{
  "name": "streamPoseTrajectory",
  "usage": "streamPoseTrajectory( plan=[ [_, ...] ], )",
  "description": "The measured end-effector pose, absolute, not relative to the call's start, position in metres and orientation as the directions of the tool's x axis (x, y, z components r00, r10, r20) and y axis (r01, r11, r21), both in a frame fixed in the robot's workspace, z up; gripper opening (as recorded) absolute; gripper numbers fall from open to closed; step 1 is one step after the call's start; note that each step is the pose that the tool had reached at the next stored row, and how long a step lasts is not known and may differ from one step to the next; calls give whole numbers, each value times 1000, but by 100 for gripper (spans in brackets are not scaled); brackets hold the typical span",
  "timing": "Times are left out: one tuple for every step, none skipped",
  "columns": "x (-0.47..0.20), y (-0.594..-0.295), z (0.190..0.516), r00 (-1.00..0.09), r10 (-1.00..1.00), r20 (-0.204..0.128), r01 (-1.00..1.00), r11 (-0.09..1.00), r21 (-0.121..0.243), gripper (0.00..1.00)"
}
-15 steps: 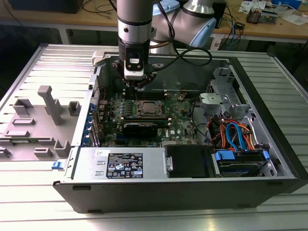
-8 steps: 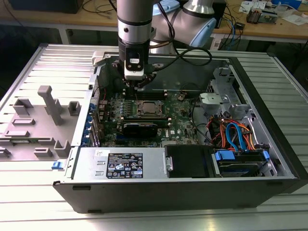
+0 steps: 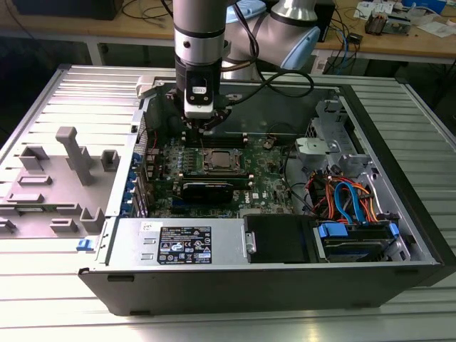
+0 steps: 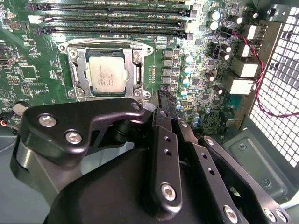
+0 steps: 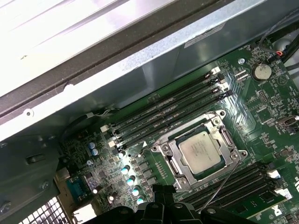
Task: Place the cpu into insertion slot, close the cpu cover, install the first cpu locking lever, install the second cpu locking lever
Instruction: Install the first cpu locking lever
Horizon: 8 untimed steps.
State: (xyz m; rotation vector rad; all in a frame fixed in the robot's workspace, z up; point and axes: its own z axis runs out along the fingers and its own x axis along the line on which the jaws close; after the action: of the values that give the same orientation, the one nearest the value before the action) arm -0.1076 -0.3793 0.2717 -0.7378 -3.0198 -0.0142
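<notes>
Broadly, the open computer case point(image 3: 249, 293) lies on its side on a slatted metal table point(image 3: 64, 313), with the green motherboard point(image 3: 269, 182) facing up inside it. The arm reaches down into the case, and the gripper point(image 3: 205, 128) hangs just above the board, near the socket and towards the memory slots point(image 4: 107, 21). In both wrist views its black fingers look pressed together at the tip point(image 4: 161, 100), with nothing pinched between them.

The cpu cover point(image 4: 136, 70) appears to lie flat around the socket, framing the cpu point(image 4: 106, 74), which sits level in its seat with its grey top showing through the window. In the first wrist view, a thin wire lever point(image 5: 224, 179) slants up and away from one corner of the socket, seemingly unlatched.

So the work seems to stand at the levers. Doing this well likely means:
- bearing on the lever's bent end only
- pushing it down, then sideways under its hook
- staying clear of the chip's top and of the capacitors point(image 4: 188, 70) just beside the socket.
</notes>
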Motion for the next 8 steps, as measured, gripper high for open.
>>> streamPoseTrajectory(
  plan=[
    [-108, -379, 272, -887, 460, 34, 461, 888, 1, 11],
    [-108, -379, 272, -888, 459, 34, 460, 888, 1, 11],
    [-108, -379, 272, -888, 458, 34, 458, 889, 1, 11],
    [-108, -379, 272, -890, 454, 34, 455, 891, 1, 11],
    [-108, -379, 272, -893, 449, 34, 449, 893, 1, 11],
    [-108, -379, 272, -896, 442, 34, 443, 897, 1, 11],
    [-108, -379, 272, -898, 438, 34, 438, 899, 1, 11],
    [-108, -379, 272, -903, 428, 34, 428, 904, 1, 11]
  ],
)
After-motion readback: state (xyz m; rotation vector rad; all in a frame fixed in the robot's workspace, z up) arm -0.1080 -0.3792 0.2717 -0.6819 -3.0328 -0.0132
